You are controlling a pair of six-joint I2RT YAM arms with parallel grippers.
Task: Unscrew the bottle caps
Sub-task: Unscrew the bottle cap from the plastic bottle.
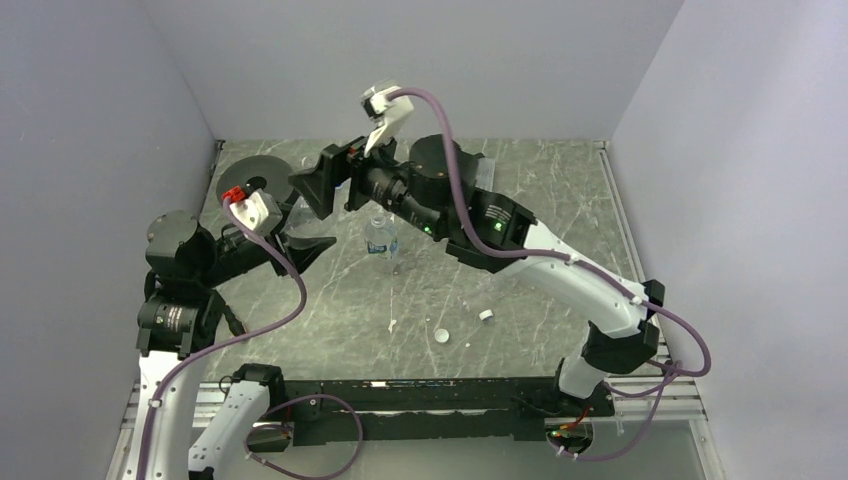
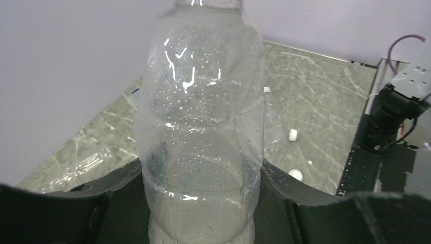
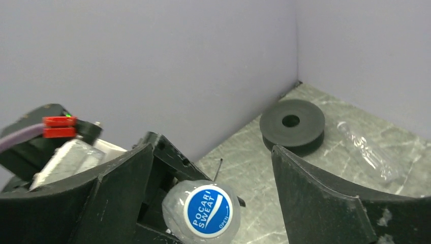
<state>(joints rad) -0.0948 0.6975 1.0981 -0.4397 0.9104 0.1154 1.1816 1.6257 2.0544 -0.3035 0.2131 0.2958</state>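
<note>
Soft, even light from above keeps the grey veined desk (image 1: 350, 335) bright with only faint shadows, while white glare streaks the clear, droplet-beaded plastic bottle (image 2: 203, 127) filling the left wrist view (its nearest parts slightly soft).

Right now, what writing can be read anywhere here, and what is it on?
"POCARI SWEAT": white letters on the blue top of the cap on the big bottle.
"OPEN": tiny, near the same cap's rim.
On the short bottle: print too small to read.
</note>
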